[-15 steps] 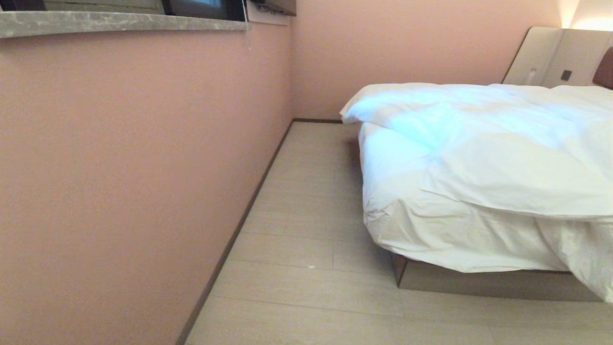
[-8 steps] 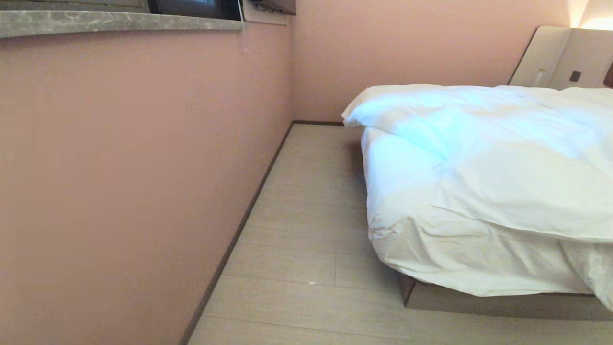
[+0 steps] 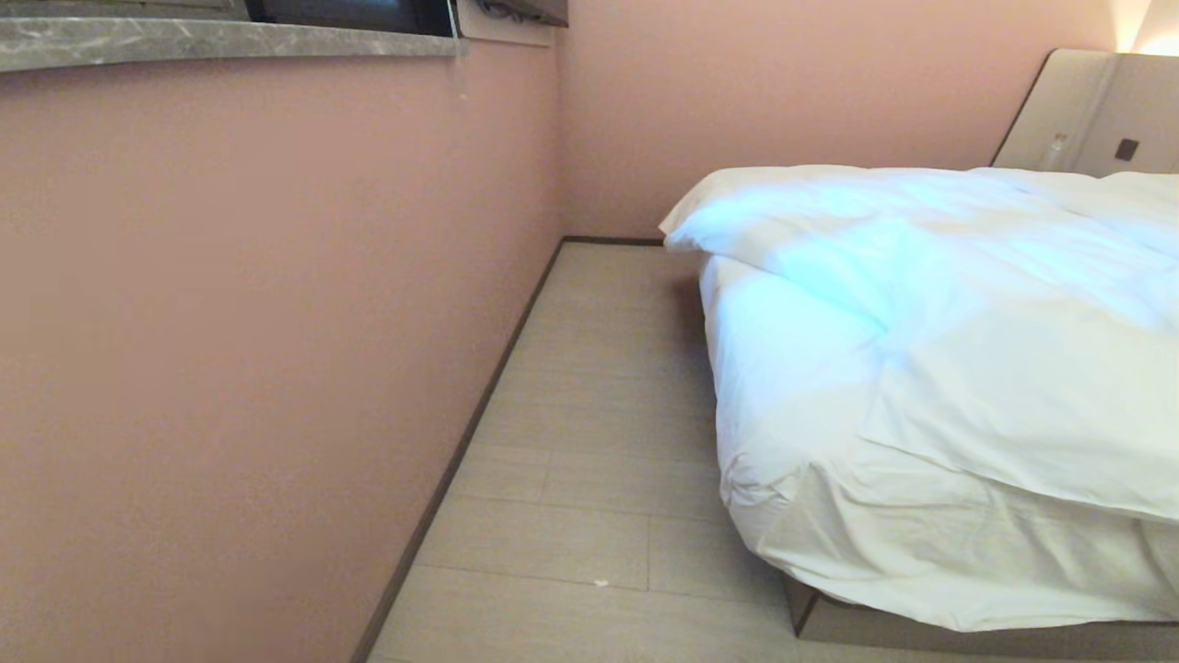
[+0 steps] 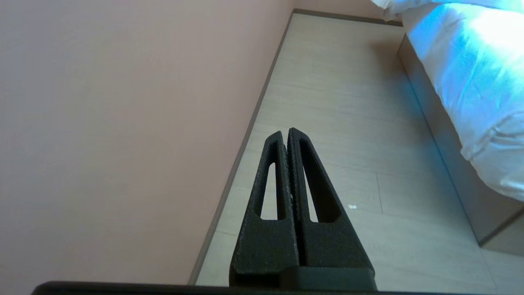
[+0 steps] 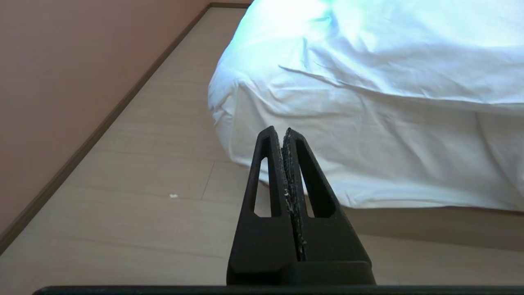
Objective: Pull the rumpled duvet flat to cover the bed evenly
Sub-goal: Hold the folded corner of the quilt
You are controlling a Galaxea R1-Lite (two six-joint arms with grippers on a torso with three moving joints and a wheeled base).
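The white puffy duvet [image 3: 967, 304] lies rumpled on the bed [image 3: 884, 635] at the right of the head view, one folded layer over another, its near edge hanging over the bed's foot corner. The right wrist view shows that hanging corner of the duvet [image 5: 368, 123] over the beige base. My left gripper [image 4: 285, 133] is shut and empty above the floor beside the wall, well short of the bed. My right gripper [image 5: 279, 131] is also shut and empty, pointing at the duvet's hanging corner without touching it. Neither arm shows in the head view.
A pink wall [image 3: 230, 350] with a grey stone sill [image 3: 221, 41] runs along the left. Pale floorboards [image 3: 589, 442] form a corridor between wall and bed. Beige headboard panels [image 3: 1096, 110] stand at the far right. A small white speck [image 3: 601, 582] lies on the floor.
The whole head view has shifted: the bed has grown larger and slid down and right, so the camera has moved closer. The duvet itself has not changed shape.
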